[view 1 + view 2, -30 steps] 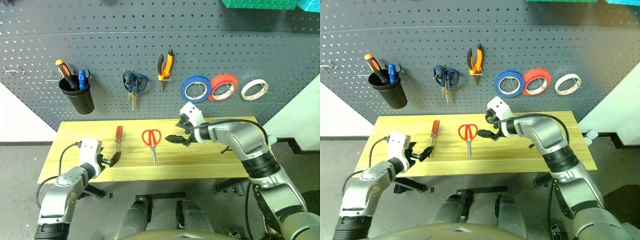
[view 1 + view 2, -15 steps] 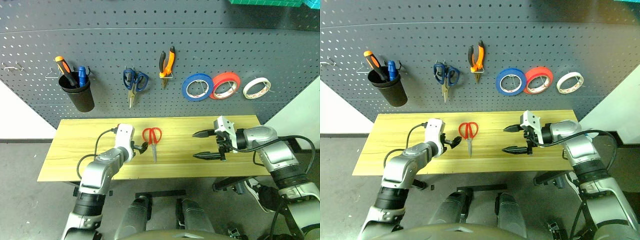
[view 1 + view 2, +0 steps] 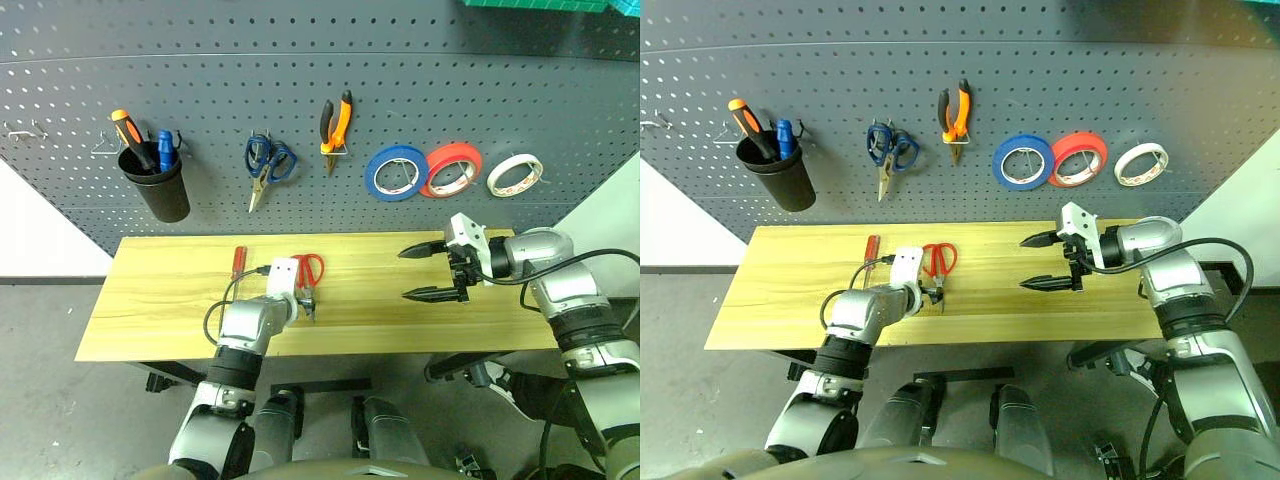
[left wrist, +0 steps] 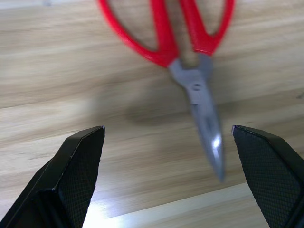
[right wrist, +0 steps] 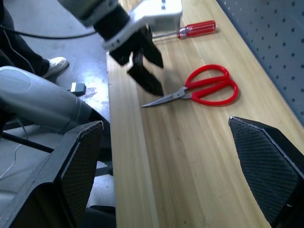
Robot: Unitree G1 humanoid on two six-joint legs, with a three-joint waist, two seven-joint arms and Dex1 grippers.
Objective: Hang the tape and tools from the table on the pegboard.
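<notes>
Left eye view, red-handled scissors (image 3: pixel 307 277): laid flat on the counter (image 3: pixel 150 300), handles toward the pegboard (image 3: pixel 300 80), blades pointing to the near edge.
Left claw (image 3: pixel 303 298): held just over the scissors' blades, pointed down at them; the two black fingers are spread wide with the blades seen between them in the left wrist view, and nothing is gripped.
Red-handled screwdriver (image 3: pixel 238 263): lying on the counter just to the left of the scissors, handle toward the pegboard, apart from the left claw.
Right claw (image 3: pixel 432 270): held above the right part of the counter, pointed toward the left; the fingers are parted as wide as they go and nothing is held.
Pliers (image 3: pixel 333 125): orange-and-black handles, hung on a hook of the pegboard above the scissors, handles up.
Whitish tape roll (image 3: pixel 515 175): hung on the pegboard at the far right of the row of rolls.
Red-orange roll (image 3: pixel 450 171): hung just left of the whitish roll, overlapping the blue roll (image 3: pixel 394 175) beside it.
Blue-handled scissors (image 3: pixel 265 168): hung on the pegboard left of the pliers, tilted, blades down.
Black cup (image 3: pixel 155 185): hung at the left of the pegboard, with an orange-and-black screwdriver (image 3: pixel 130 138) and a blue screwdriver (image 3: pixel 164 150) standing in it.
</notes>
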